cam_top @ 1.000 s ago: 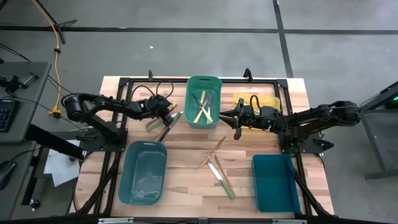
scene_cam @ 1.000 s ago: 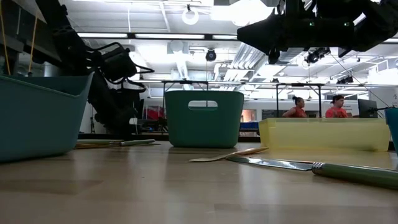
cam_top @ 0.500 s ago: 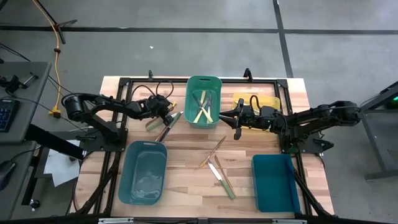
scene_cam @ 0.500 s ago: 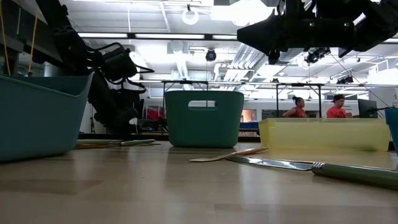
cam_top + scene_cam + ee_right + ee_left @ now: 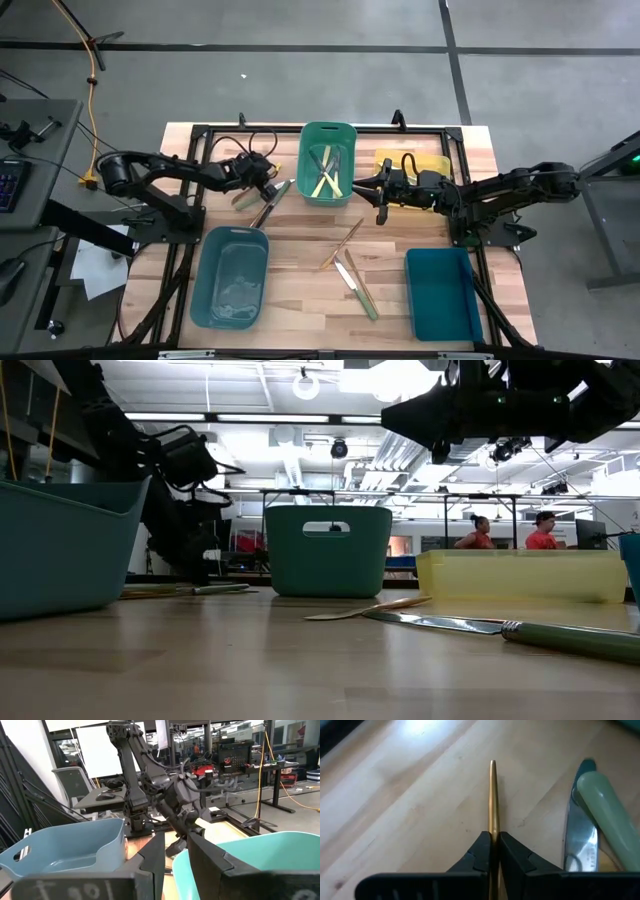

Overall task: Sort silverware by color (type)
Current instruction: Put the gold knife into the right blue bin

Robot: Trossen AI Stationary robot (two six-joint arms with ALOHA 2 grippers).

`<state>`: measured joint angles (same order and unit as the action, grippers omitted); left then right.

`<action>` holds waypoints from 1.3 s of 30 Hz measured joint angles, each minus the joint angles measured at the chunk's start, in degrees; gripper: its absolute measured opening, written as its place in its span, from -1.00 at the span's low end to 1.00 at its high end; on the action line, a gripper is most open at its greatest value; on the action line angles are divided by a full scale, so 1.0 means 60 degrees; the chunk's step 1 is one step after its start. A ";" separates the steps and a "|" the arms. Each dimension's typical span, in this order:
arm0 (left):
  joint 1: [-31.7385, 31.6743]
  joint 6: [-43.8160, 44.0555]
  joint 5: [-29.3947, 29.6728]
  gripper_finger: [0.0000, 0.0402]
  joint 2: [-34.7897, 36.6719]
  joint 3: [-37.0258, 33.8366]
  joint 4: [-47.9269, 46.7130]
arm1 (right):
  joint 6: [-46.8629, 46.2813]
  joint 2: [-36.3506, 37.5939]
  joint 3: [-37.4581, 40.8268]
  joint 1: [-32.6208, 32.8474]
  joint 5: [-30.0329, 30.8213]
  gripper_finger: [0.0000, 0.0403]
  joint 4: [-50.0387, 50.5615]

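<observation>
My left gripper point(image 5: 270, 187) is low over the table, left of the green bin point(image 5: 327, 192), and shut on a thin golden-brown piece of silverware point(image 5: 492, 795). A pale green-handled knife point(image 5: 600, 810) lies on the wood beside it. The green bin holds several utensils point(image 5: 325, 172). More silverware point(image 5: 347, 243) lies loose at the table's middle, including a green-handled knife point(image 5: 520, 630). My right gripper point(image 5: 381, 212) hangs level, right of the green bin, its fingers point(image 5: 152, 855) apart with nothing between them. My left gripper pinches the thin golden-brown utensil point(image 5: 493, 827) between its two fingers, which lie along its length. The fingers slant down toward the table. The utensil's free end point(image 5: 492, 765) sticks out ahead of the fingertips; whether it rests on the wood, I cannot tell.
A yellow bin point(image 5: 440, 163) stands at the far right. A teal bin point(image 5: 232, 300) stands near left and a darker teal bin point(image 5: 440, 295) near right. Loose silverware lies between them. People point(image 5: 510, 532) are in the room behind.
</observation>
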<state>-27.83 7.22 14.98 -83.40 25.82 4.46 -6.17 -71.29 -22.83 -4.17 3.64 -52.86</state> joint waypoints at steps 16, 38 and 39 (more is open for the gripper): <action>0.0929 -0.0181 0.1380 -0.94 0.2060 0.0007 -0.0066 | -0.0093 0.0000 0.0000 0.0001 -0.0004 -0.60 0.0059; 0.3939 -0.1441 0.2502 -0.94 0.4952 0.0018 0.1244 | -0.0224 0.0000 0.0000 0.0001 0.0000 -0.60 0.0062; 0.4075 -0.1552 0.2440 -0.94 0.4994 0.0018 0.1396 | -0.0224 0.0000 0.0000 0.0000 0.0000 -0.60 0.0062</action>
<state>-3.38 -2.09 29.62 -53.44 25.93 12.84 -7.51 -71.29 -22.83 -4.17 3.64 -52.49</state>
